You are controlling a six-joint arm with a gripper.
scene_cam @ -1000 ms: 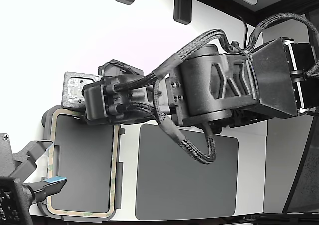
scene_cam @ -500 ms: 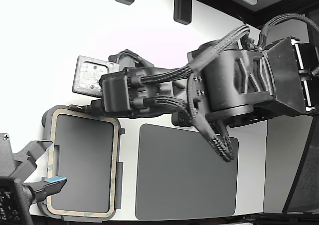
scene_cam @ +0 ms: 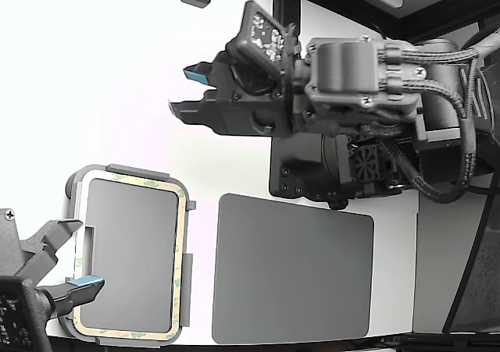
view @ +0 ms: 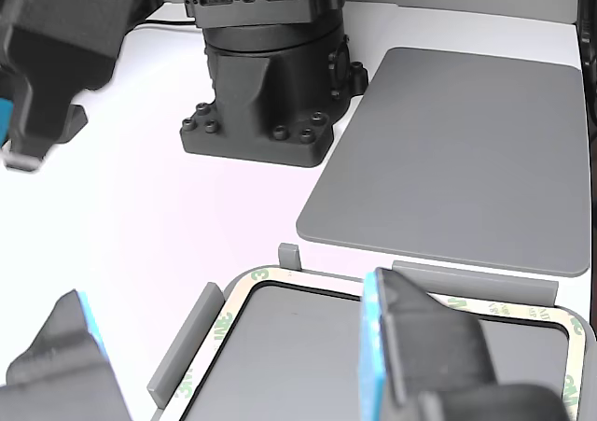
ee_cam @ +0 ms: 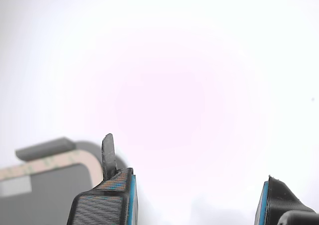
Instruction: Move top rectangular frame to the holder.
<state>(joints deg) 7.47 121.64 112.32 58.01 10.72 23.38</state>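
The top rectangular frame (scene_cam: pixel 185 250), a thin beige border around a dark grey centre, lies flat inside the holder (scene_cam: pixel 137 170) at the exterior view's lower left. The holder's light grey tabs surround it. My gripper (scene_cam: pixel 187 90) hovers well above and away from it, over bare white table, open with nothing between its blue-padded fingers. The wrist view shows the same open gripper (ee_cam: pixel 194 200); a corner of the frame (ee_cam: pixel 50 166) and a holder tab (ee_cam: pixel 45 147) appear beside one finger. In the other view the frame (view: pixel 238 300) lies in the holder (view: pixel 466 279).
A larger plain dark grey mat (scene_cam: pixel 293 270) lies beside the holder. The arm's black base (view: pixel 266 85) stands behind it. A second arm's gripper (scene_cam: pixel 66 262) sits at the exterior view's lower left, its blue-tipped finger (scene_cam: pixel 82 283) over the frame's edge.
My gripper has lifted off the holder's far edge, swung upward in the exterior view and turned its fingers outward. The frame has stayed in the holder. The second gripper has not moved.
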